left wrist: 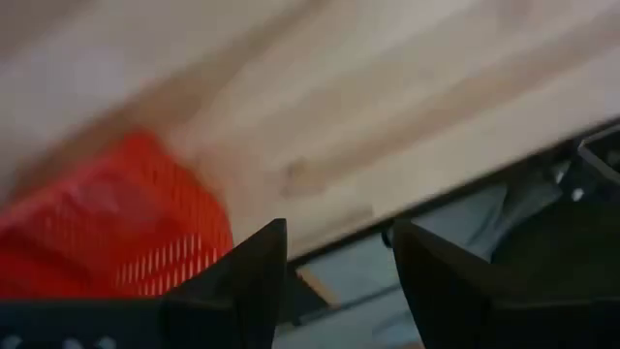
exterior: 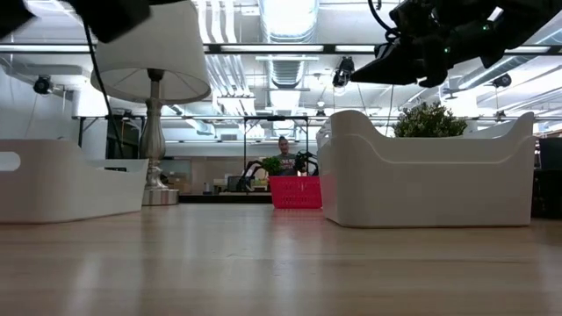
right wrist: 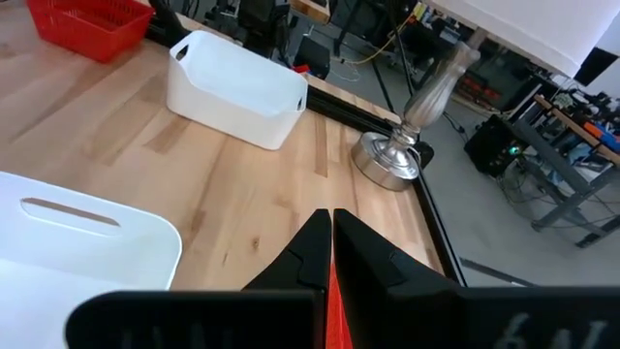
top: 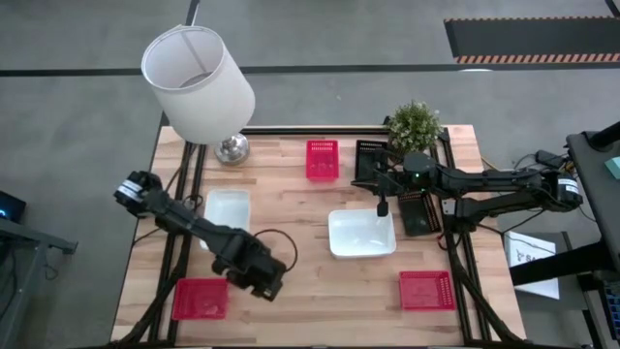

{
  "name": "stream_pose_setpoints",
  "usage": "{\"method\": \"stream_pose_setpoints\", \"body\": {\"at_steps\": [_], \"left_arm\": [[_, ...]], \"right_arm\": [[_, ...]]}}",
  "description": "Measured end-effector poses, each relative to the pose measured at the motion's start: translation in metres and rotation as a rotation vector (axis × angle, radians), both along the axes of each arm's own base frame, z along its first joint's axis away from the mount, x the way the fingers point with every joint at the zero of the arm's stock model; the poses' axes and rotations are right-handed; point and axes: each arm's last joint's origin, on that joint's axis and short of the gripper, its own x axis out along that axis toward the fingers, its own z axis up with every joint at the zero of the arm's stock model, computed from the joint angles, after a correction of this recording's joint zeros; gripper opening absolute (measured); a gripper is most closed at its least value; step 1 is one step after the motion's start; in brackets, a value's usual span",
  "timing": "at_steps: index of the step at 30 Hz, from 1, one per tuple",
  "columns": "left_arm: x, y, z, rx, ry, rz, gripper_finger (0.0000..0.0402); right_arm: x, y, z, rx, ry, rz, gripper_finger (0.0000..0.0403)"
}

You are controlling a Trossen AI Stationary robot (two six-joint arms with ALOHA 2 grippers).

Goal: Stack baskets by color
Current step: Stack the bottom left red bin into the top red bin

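Observation:
Near the table's near left corner lies a red basket (top: 200, 299), also seen in the left wrist view (left wrist: 107, 233). My left gripper (top: 266, 283) (left wrist: 339, 228) hangs open just to its right, pointing down over bare wood by the near edge. More baskets rest flat on the table: red ones at the far middle (top: 322, 160) and near right (top: 427, 290), white ones at the left (top: 227, 215) and centre (top: 361, 234), and black ones (top: 371, 158) (top: 418, 211) partly under my right arm. My right gripper (right wrist: 329, 218) (top: 382, 197) is shut, held high above the centre white basket's far edge.
A white-shaded lamp (top: 199, 82) with a silver foot (top: 232, 148) stands at the far left. A potted green plant (top: 414, 126) stands at the far right. Black rails (top: 189, 194) run along both table sides. Bare wood (top: 320, 291) lies between the two near red baskets.

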Motion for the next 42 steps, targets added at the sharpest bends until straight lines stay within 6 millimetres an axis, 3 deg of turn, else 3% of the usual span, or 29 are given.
{"method": "stream_pose_setpoints", "body": {"at_steps": [11, 18, 42], "left_arm": [[-0.019, -0.018, -0.011, -0.024, 0.167, 0.119, 0.0173], [-0.035, -0.021, -0.034, 0.034, 0.243, 0.110, 0.0173], [-0.052, -0.025, -0.064, 0.088, 0.301, 0.137, 0.0173]], "right_arm": [[0.000, 0.000, 0.000, -0.017, 0.002, 0.004, 0.0009], [0.000, 0.000, -0.001, -0.018, 0.012, 0.005, 0.0009], [0.000, 0.000, -0.001, -0.010, 0.011, -0.005, 0.0009]]}}
